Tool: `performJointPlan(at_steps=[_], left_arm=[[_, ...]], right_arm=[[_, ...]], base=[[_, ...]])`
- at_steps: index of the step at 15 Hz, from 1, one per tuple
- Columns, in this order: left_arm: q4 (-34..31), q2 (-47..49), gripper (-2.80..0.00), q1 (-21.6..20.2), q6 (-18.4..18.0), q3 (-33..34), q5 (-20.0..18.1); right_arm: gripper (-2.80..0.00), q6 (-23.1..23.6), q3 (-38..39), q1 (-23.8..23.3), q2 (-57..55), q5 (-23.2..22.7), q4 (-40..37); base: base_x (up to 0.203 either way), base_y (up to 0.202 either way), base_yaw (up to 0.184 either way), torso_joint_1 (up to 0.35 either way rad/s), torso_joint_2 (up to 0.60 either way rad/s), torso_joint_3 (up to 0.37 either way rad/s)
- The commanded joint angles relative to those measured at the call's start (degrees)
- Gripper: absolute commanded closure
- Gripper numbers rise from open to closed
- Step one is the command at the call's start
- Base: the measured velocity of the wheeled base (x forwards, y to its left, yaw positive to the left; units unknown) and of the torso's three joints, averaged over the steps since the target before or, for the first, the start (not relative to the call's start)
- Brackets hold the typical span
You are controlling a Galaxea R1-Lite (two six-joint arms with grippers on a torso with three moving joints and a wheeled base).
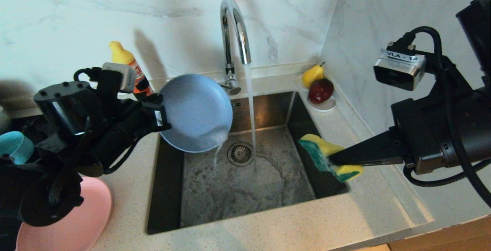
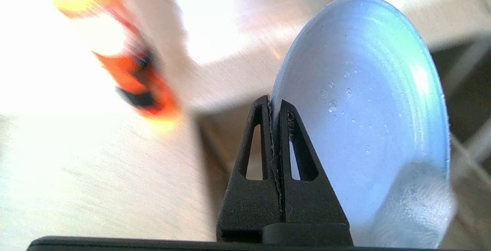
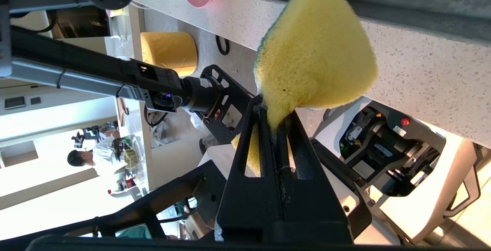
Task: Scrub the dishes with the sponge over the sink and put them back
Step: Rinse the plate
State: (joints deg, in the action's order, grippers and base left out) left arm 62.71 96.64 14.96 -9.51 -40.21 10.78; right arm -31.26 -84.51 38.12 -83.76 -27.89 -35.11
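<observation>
The left hand [image 1: 163, 118] is clamped on the rim of the light-blue plate [image 1: 195, 111], holding it tilted on edge over the sink's [image 1: 245, 189] 10 o'clock corner so that suds and water run off its lower edge into the basin, just beside the stream from the running tap [image 1: 234, 32]. The right hand [image 1: 333, 159] is pinched shut on the sponge [image 1: 326, 155], which sticks out from its tips above the sink's 3 o'clock rim, apart from the plate at about its 4 o'clock, judged ready for scrubbing; the pink plate [image 1: 84, 220] lies on the tabletop [image 1: 268, 228] at 8 o'clock and the teal bowl [image 1: 13, 147] at 9 o'clock of the sink
</observation>
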Motion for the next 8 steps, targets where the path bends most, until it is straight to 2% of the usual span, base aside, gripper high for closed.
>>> performJointPlan(at_steps=[1, 5, 8], left_arm=[[4.73, -3.03, 0.0, -2.54, -1.65, 2.56, 0.04], [11.26, -4.66, 0.0, -4.19, -4.77, 4.24, -0.16], [17.33, -6.06, 0.0, -4.24, -11.31, 7.52, -0.72]], right_arm=[[0.0, -0.2, 0.13, 0.02, -0.62, -0.15, -0.4], [0.0, -0.2, -0.05, 0.02, -0.88, -0.23, -0.22], [0.0, -0.2, -0.36, 0.2, -0.88, -0.32, -0.31]], base=[[0.0, 0.0, 0.0, 0.0, 0.0, 0.0], [0.0, 0.0, 0.0, 0.0, 0.0, 0.0], [0.0, 0.0, 0.0, 0.0, 0.0, 0.0]])
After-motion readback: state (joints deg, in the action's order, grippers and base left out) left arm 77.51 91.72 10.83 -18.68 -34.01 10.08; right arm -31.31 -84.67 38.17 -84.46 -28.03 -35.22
